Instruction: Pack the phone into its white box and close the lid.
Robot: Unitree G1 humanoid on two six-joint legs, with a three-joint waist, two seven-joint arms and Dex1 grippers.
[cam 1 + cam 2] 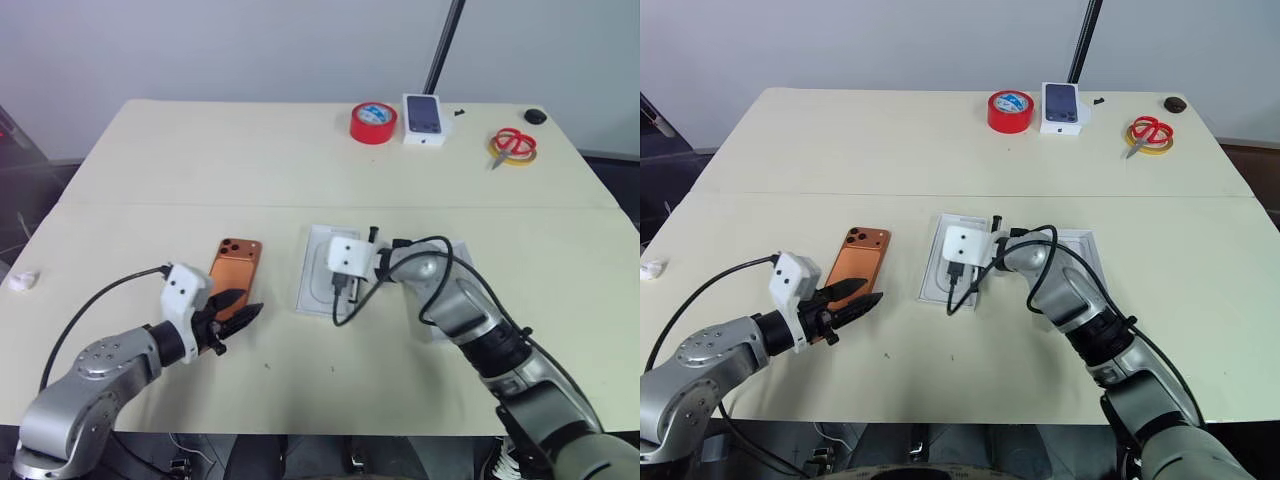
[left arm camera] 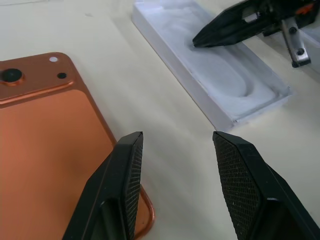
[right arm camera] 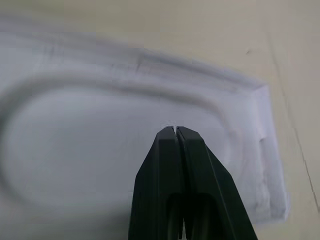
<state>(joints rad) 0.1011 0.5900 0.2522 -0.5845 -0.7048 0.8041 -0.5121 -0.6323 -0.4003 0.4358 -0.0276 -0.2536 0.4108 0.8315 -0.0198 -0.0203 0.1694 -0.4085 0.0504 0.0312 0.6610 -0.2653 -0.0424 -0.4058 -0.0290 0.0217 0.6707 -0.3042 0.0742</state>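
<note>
Phone [image 1: 235, 270] lies flat on the surface at nine o'clock of the moulded insert [image 1: 952, 262]; your left gripper [image 1: 238, 312] hovers open-jawed beside it, while your right gripper [image 3: 175, 131], jaws closed, probes that insert.

The pale cream counter [image 1: 300, 160] is seen from high up by both head views, looking forward and down; nearly the same scene is shared, a little shifted sideways. The left wrist view is set low and close, looking along two black fingers [image 2: 125, 185] at the flat orange-copper phone [image 2: 45, 145] and the white moulded insert with a rounded recess [image 2: 220, 75]. That insert [image 3: 100, 125] is seen from very near in the right wrist view.
</note>
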